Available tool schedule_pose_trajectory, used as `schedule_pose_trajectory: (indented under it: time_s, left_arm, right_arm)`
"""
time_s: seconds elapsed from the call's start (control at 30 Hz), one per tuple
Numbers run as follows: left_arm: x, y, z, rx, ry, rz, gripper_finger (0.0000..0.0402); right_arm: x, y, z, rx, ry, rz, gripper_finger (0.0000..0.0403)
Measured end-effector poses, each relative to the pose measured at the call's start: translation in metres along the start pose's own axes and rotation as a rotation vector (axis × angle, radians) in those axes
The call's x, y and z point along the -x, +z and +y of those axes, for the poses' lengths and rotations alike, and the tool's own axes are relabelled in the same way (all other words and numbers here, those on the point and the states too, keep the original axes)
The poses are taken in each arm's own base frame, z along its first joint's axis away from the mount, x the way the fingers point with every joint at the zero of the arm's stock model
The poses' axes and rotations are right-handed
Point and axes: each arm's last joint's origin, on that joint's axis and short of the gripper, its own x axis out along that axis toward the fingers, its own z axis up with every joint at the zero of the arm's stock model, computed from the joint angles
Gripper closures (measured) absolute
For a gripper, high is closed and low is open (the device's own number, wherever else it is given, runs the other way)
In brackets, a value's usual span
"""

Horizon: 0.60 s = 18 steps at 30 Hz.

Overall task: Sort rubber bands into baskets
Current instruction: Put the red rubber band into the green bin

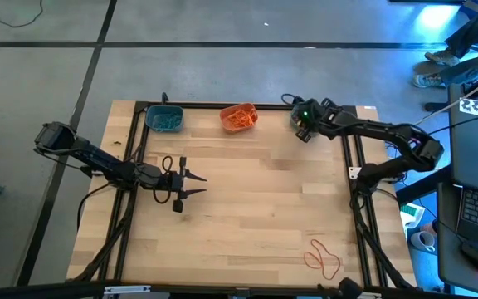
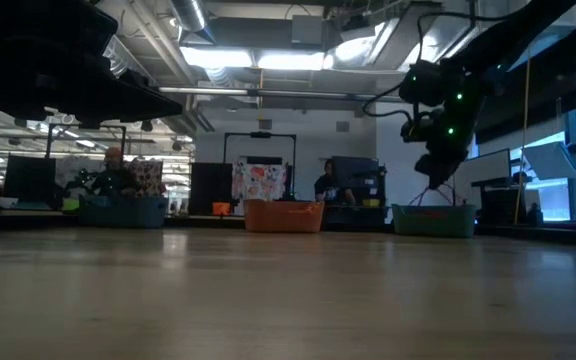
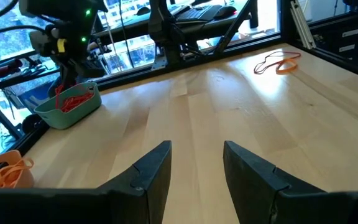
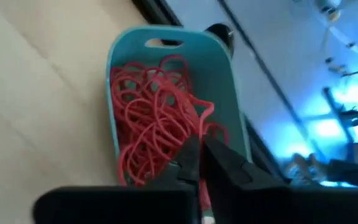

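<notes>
Fingers — perhaps pinching red bands

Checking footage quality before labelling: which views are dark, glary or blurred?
Low view: the right gripper is backlit, ceiling lights glare. Right wrist view: soft blur over the red rubber bands. High view: blue glare at the right edge. Left wrist view: clear.

Overhead, table-level and two wrist cameras share the table.
</notes>
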Motion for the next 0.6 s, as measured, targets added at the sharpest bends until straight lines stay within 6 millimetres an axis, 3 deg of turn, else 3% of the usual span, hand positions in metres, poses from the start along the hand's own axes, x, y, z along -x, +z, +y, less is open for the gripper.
schedule_pose_trajectory:
  time_s: [0.17, 0.27, 0.33, 0.43, 0.6]
  left_arm:
    - [0.000, 0.000, 0.000, 0.000, 0.000, 0.000, 0.0258]
    - [0.000, 0.000, 0.000, 0.000, 0.000, 0.001, 0.0258]
    - [0.000, 0.000, 0.000, 0.001, 0.000, 0.000, 0.0258]
    - [0.000, 0.000, 0.000, 0.002, 0.000, 0.001, 0.0258]
    - [0.000, 0.000, 0.000, 0.018, 0.000, 0.002, 0.0258]
  right_arm:
    - [-0.006, -0.002, 0.003, -0.011, 0.073, 0.025, 0.0313]
    - [0.002, -0.003, -0.002, -0.007, 0.054, 0.070, 0.0261]
    - [0.013, 0.000, -0.007, -0.045, 0.102, 0.100, 0.0234]
    - [0.035, 0.002, -0.010, -0.109, 0.307, 0.140, 0.0208]
    - [0.078, -0.006, 0.010, -0.168, 0.603, 0.184, 0.0198]
